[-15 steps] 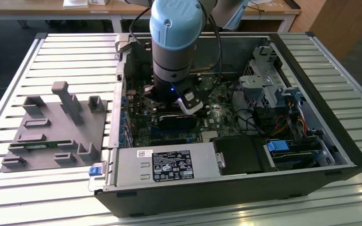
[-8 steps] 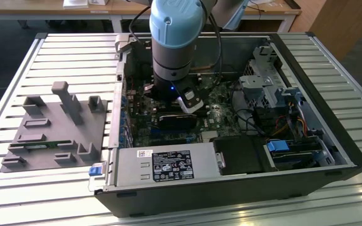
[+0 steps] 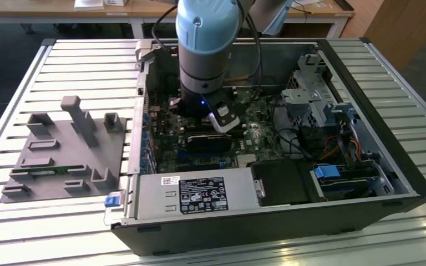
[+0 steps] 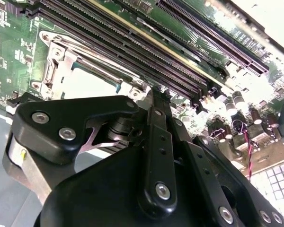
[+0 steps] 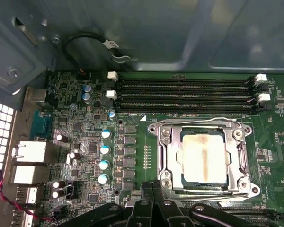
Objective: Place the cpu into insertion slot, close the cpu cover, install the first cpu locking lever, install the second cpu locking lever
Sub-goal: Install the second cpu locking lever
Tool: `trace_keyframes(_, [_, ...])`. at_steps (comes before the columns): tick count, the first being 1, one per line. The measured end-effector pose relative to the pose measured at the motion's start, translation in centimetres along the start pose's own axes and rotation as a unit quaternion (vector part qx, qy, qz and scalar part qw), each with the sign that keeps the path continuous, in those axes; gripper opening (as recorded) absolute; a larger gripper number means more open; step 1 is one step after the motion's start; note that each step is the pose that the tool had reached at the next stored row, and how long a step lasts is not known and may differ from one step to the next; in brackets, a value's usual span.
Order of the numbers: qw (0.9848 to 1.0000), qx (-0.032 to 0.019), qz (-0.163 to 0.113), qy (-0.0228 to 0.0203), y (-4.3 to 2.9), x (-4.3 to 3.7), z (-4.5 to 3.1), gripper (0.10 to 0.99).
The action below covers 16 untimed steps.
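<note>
While the blue-grey robot arm [image 3: 207, 44] reaches down into the open black computer case [image 3: 361, 138] on the slatted metal table [image 3: 72, 66], its black gripper [image 5: 154, 208] hangs just beside the square black-bordered insertion slot [image 5: 166, 182] on the green circuit board [image 5: 132, 142]. Seated there is the flat silver-grey cpu [image 5: 203, 158], framed by the thin silver cpu cover [image 5: 239, 158] (lying flat). The jaws are shut, holding nothing. 4 long black memory slots [image 5: 184, 94] run alongside.
</note>
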<state>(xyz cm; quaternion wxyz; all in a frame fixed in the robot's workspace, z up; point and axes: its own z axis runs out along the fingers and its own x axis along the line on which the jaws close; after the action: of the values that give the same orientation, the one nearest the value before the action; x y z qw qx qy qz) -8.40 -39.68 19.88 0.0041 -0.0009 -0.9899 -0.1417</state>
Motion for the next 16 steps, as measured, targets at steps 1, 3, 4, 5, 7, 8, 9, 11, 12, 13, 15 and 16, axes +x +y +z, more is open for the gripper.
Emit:
trace_keyframes(1, [1.0, -0.0001, 0.0, 0.0, 0.02, 0.0, -0.08, 0.106])
trace_keyframes(3, [1.0, -0.0002, 0.0, 0.0, 0.08, 0.0, -0.27, 0.106])
trace_keyframes(4, [1.0, -0.0002, 0.0, 0.0, 0.11, 0.0, -0.37, 0.106])
trace_keyframes(5, [1.0, -0.0002, 0.0, 0.0, 0.14, 0.0, -0.48, 0.106])
trace_keyframes(7, [1.0, -0.0003, 0.0, 0.0, 0.21, 0.0, -0.7, 0.106])
trace_keyframes(8, [1.0, -0.0004, 0.0, 0.0, 0.24, 0.01, -0.8, 0.106])
trace_keyframes(9, [1.0, -0.0003, 0.0, 0.0, 0.27, 0.01, -0.9, 0.106])
trace_keyframes(11, [1.0, -0.0006, 0.0, 0.0, 0.34, 0.01, -1.15, 0.106])
trace_keyframes(12, [1.0, -0.0006, 0.0, 0.0, 0.38, 0.01, -1.28, 0.106])
trace_keyframes(13, [1.0, -0.0006, 0.0, 0.0, 0.41, 0.01, -1.4, 0.106])
trace_keyframes(15, [1.0, -0.0006, 0.0, 0.0001, 0.48, 0.01, -1.63, 0.106])
trace_keyframes(16, [1.0, -0.0006, 0.0, 0.0002, 0.5, 0.01, -1.72, 0.106])
